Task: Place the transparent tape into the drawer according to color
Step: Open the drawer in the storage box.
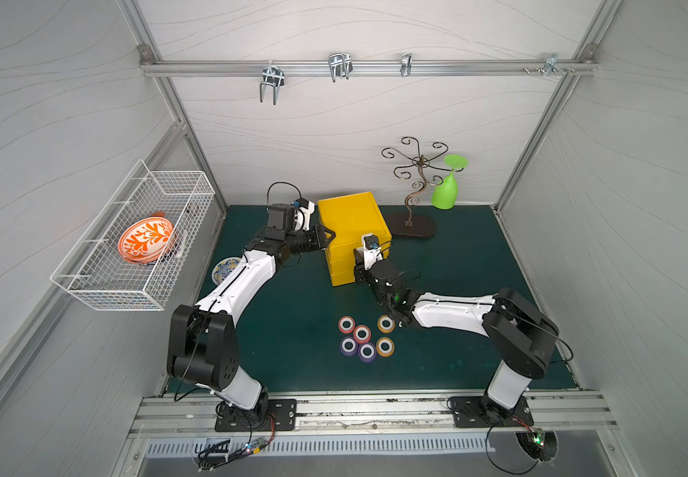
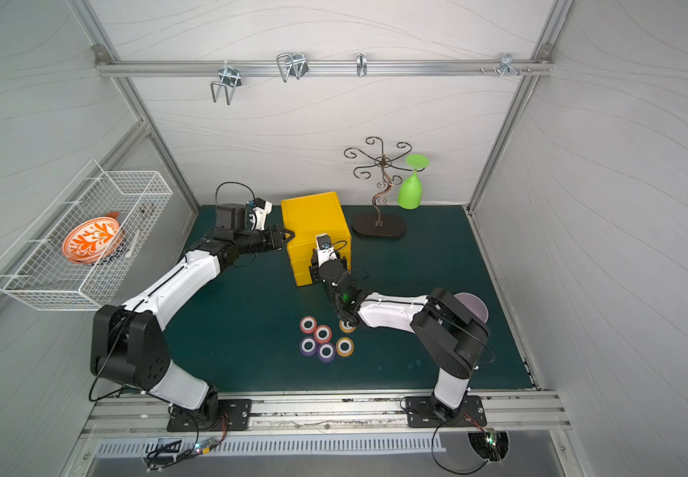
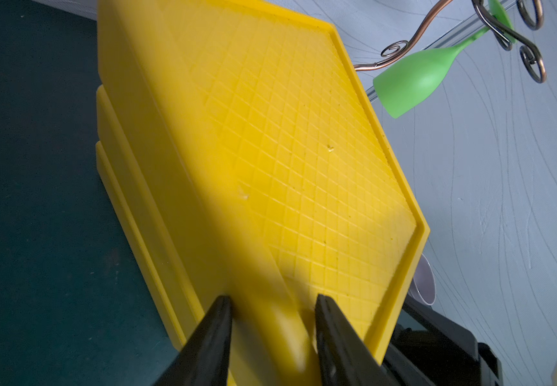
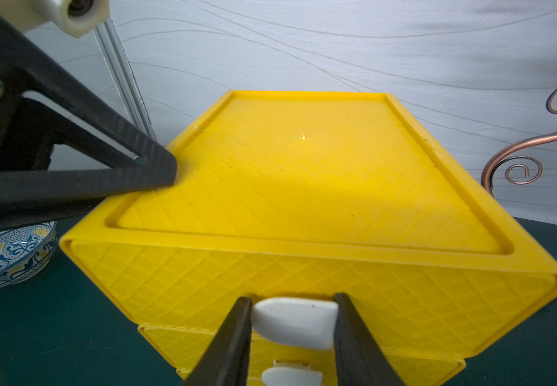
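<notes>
Several tape rolls lie in a cluster on the green mat in front of the yellow cabinet [image 1: 350, 223]: two red [image 1: 346, 324] [image 1: 362, 333], two purple [image 1: 348, 345] [image 1: 367, 351], two orange [image 1: 386, 324] [image 1: 385, 346]. My right gripper [image 4: 293, 300] is shut on the white handle [image 4: 295, 322] of the top drawer [image 4: 404, 300], which looks closed. A second white handle [image 4: 292, 377] shows below it. My left gripper [image 3: 272, 300] straddles the cabinet's upper left edge, one finger on the side wall and one on the top, and holds it.
A blue patterned dish [image 1: 224, 268] sits left of the cabinet under my left arm. A scrolled metal stand [image 1: 412, 225] with a hanging green glass [image 1: 445, 192] stands behind on the right. A wire basket [image 1: 86, 285] with an orange bowl hangs on the left wall. A purple cup [image 2: 472, 307] sits behind my right arm.
</notes>
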`<state>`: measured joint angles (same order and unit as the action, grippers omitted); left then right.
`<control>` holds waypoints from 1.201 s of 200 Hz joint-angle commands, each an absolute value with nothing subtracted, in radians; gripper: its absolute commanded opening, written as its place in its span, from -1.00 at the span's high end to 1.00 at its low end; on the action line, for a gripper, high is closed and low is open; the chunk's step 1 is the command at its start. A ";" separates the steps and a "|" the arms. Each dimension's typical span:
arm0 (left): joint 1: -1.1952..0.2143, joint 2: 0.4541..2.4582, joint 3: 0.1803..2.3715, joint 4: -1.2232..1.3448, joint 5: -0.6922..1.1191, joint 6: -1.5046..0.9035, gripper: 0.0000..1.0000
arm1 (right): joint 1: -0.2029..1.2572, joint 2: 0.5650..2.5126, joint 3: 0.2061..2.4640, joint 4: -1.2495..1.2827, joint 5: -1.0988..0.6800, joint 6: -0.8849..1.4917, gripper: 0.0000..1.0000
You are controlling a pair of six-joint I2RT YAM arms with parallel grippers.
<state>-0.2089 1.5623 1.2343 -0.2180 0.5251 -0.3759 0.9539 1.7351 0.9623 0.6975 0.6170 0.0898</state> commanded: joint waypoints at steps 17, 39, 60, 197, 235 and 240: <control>-0.241 1.578 1.247 -0.296 0.582 -0.359 0.14 | 0.937 1.705 0.939 0.649 0.600 0.109 0.71; -0.241 1.575 1.247 -0.297 0.574 -0.360 0.13 | 0.950 1.695 0.931 0.641 0.600 0.105 0.72; -0.241 1.575 1.247 -0.297 0.566 -0.364 0.13 | 0.964 1.679 0.917 0.634 0.606 0.104 0.72; -0.241 1.567 1.243 -0.298 0.534 -0.373 0.11 | 1.105 1.494 0.762 0.537 0.715 0.163 0.73; -0.241 1.564 1.243 -0.299 0.530 -0.373 0.11 | 1.142 1.451 0.731 0.494 0.755 0.183 0.72; -0.241 1.564 1.243 -0.299 0.529 -0.373 0.11 | 1.146 1.447 0.728 0.491 0.758 0.186 0.72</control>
